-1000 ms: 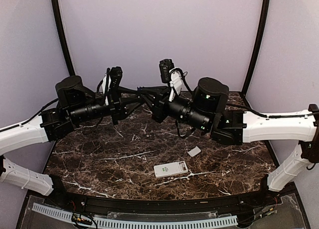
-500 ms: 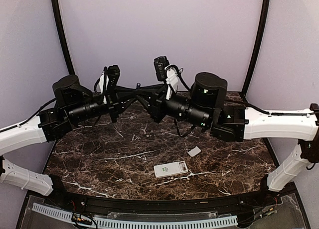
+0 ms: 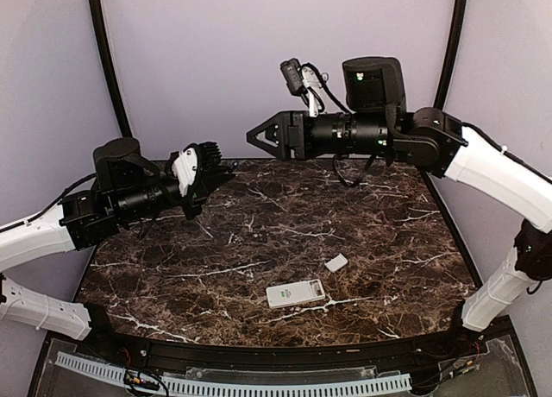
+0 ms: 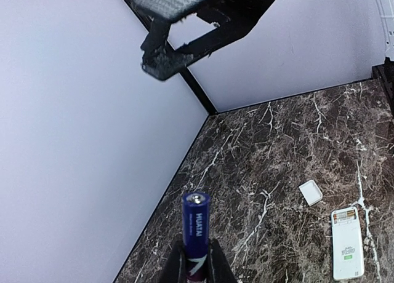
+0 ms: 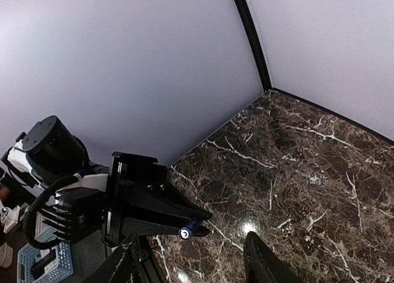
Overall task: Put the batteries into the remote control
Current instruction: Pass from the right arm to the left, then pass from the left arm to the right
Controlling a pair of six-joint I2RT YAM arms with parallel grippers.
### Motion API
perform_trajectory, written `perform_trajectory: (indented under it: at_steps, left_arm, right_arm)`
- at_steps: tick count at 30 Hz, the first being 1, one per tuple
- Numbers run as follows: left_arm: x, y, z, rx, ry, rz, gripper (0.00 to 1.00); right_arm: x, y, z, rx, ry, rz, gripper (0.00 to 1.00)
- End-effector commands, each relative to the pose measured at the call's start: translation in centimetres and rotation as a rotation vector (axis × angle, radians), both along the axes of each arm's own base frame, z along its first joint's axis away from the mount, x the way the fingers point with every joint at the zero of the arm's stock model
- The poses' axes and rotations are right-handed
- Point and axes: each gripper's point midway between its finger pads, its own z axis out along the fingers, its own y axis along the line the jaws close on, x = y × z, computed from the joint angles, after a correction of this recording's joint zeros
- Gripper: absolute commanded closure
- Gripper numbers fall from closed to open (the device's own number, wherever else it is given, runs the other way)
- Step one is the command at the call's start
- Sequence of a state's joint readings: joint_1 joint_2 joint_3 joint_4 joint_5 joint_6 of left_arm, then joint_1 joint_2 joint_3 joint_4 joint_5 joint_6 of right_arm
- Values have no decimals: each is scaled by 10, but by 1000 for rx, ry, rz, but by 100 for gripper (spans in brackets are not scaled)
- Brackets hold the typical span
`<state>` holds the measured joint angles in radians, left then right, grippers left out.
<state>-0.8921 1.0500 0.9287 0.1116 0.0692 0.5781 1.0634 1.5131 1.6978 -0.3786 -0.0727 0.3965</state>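
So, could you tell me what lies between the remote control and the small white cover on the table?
Nothing; the top view shows only bare marble tabletop between the remote control and the cover.

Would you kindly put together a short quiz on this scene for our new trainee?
1. True or false: the left jaws are shut on the battery.
2. Which lies closer to the near edge of the table? A: the remote. B: the cover.
3. Fill the gap: the right jaws, raised above the table, stand ____ and hold nothing.
Key: 1 true; 2 A; 3 open.
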Motion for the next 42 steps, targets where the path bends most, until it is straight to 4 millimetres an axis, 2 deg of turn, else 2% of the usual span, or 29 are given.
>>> perform_trajectory:
  at_steps: [1, 7, 9, 12, 19, 26, 30, 31, 32, 33, 35, 38, 39, 42]
  left_arm:
    - [3, -1, -12, 91, -45, 22, 100]
    - [2, -3, -16, 107, -43, 17, 100]
    - [2, -3, -18, 113, -43, 17, 100]
    - [1, -4, -20, 123, -45, 13, 100]
    - [1, -6, -23, 134, -47, 7, 100]
    - [1, -6, -23, 134, -48, 6, 100]
    - [0, -5, -20, 109, -33, 10, 100]
    - [-2, -4, -17, 94, -29, 6, 93]
    - [-4, -4, -14, 67, -16, 6, 81]
    - [-7, -2, -7, 40, -16, -3, 56]
    - [-18, -1, 2, -11, -5, -43, 33]
    - [-39, -2, 11, -59, 35, -139, 25]
    - [-48, -2, 16, -77, 45, -183, 24]
    - [-61, -4, 34, -152, 111, -247, 27]
  right_arm:
    - [-11, 23, -48, -133, 193, 81, 43]
    - [-7, 40, -62, -161, 231, 99, 46]
    - [-8, 44, -64, -158, 237, 117, 52]
    - [-9, 48, -68, -164, 245, 132, 66]
    - [-8, 49, -70, -172, 240, 133, 69]
    - [-9, 48, -75, -190, 239, 137, 99]
    - [-10, 43, -70, -188, 213, 137, 100]
    - [-10, 42, -68, -185, 202, 138, 100]
    - [-11, 40, -64, -175, 187, 143, 100]
    - [-14, 39, -57, -153, 167, 158, 100]
    - [-24, 36, -34, -69, 99, 215, 100]
    - [-47, 27, 6, 107, -46, 319, 100]
    - [-53, 24, 6, 141, -80, 345, 100]
    - [-69, 10, 29, 279, -231, 384, 100]
